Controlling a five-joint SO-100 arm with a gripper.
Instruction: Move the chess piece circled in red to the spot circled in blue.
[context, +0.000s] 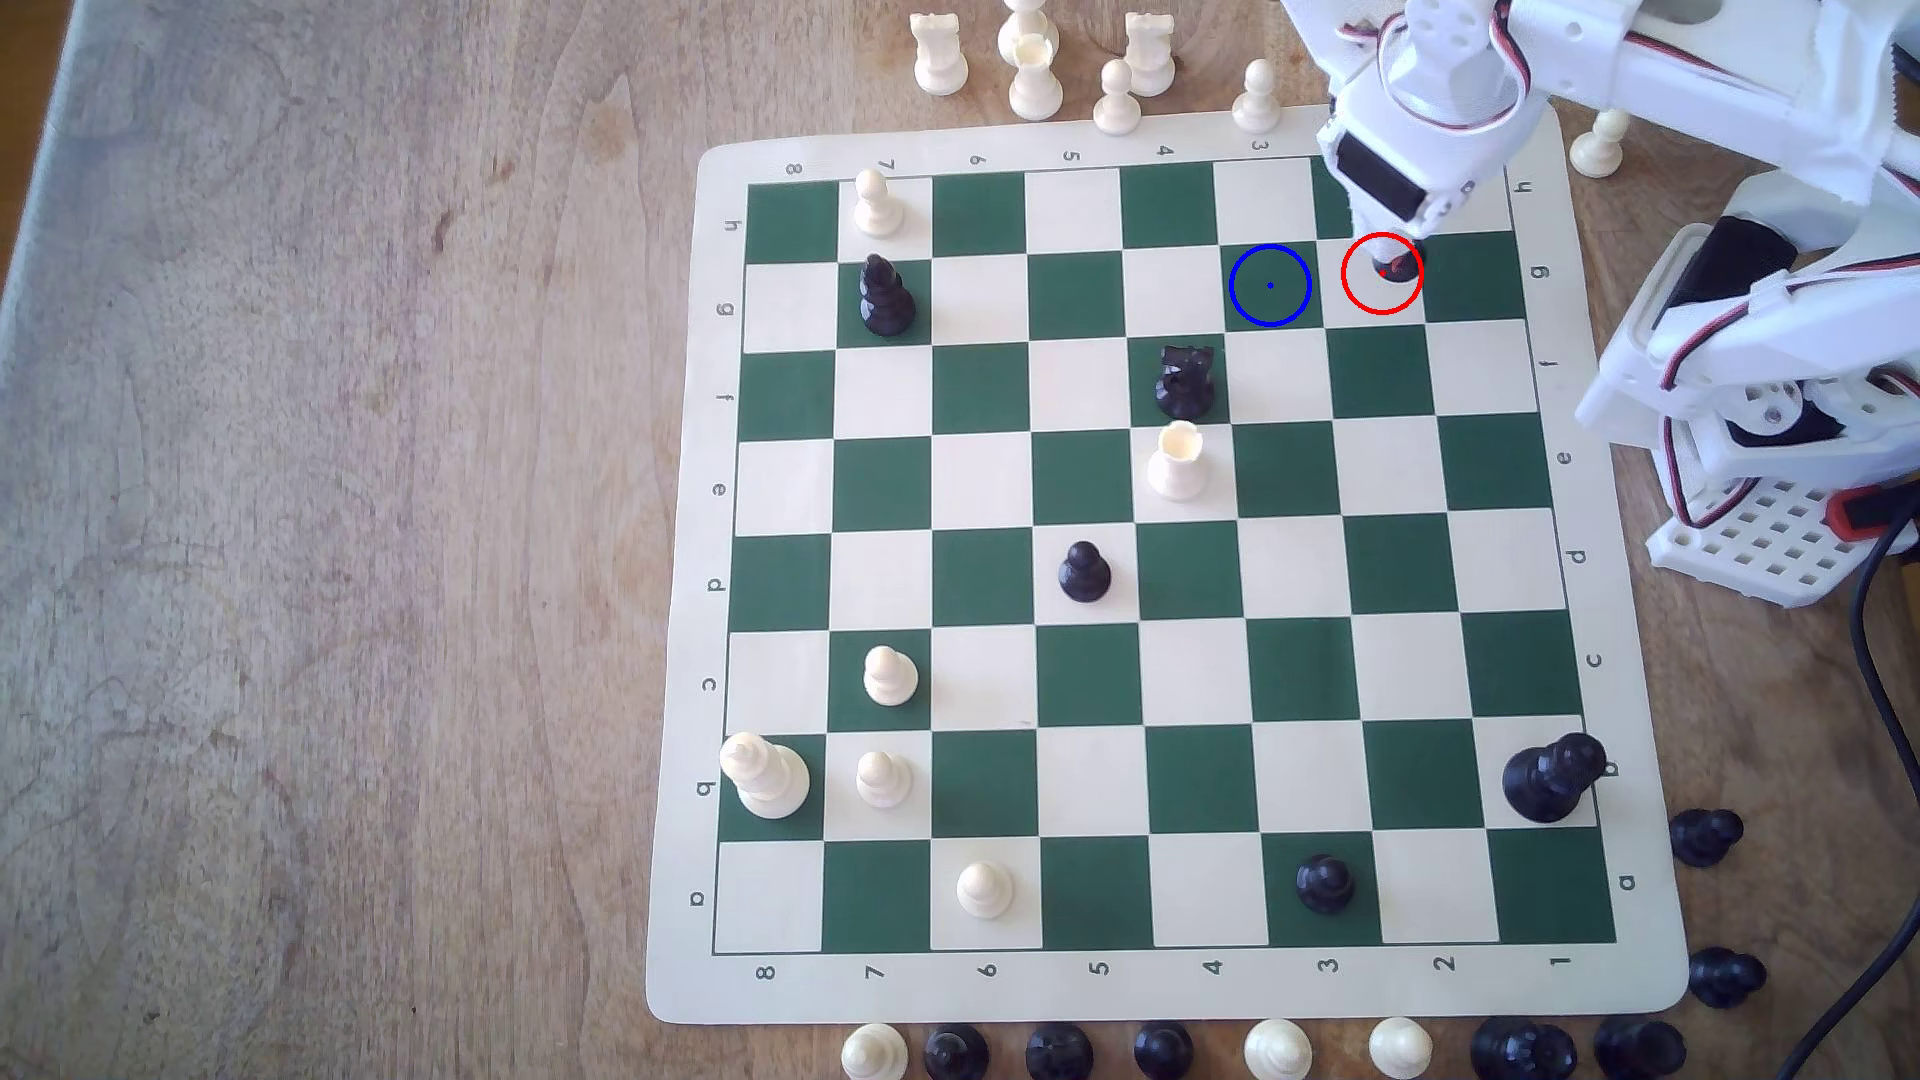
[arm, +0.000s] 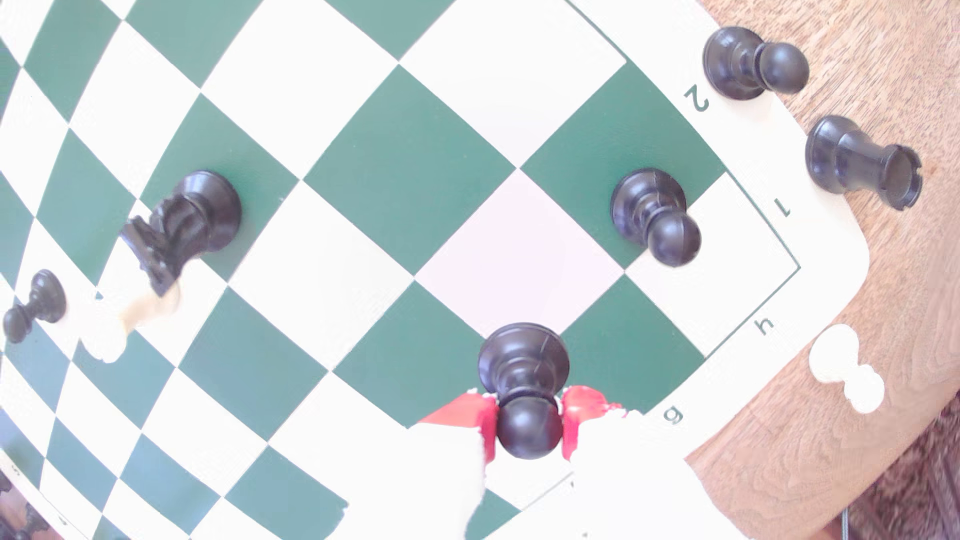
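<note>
At the exterior view's left, bare wooden table (context: 312, 519) runs up to the chess board (context: 1143, 987). Toward the upper right of that frame, the dark green square ringed in blue (context: 1270, 286) sits empty. Just right of it, over the adjoining cream square, the black pawn (context: 1392, 270) is held inside the red ring, mostly hidden under the white arm. In the wrist view the end effector (arm: 529, 423) has its red pads (arm: 470, 413) pressed against the pawn's (arm: 524, 363) ball head from both sides, its base off the board.
</note>
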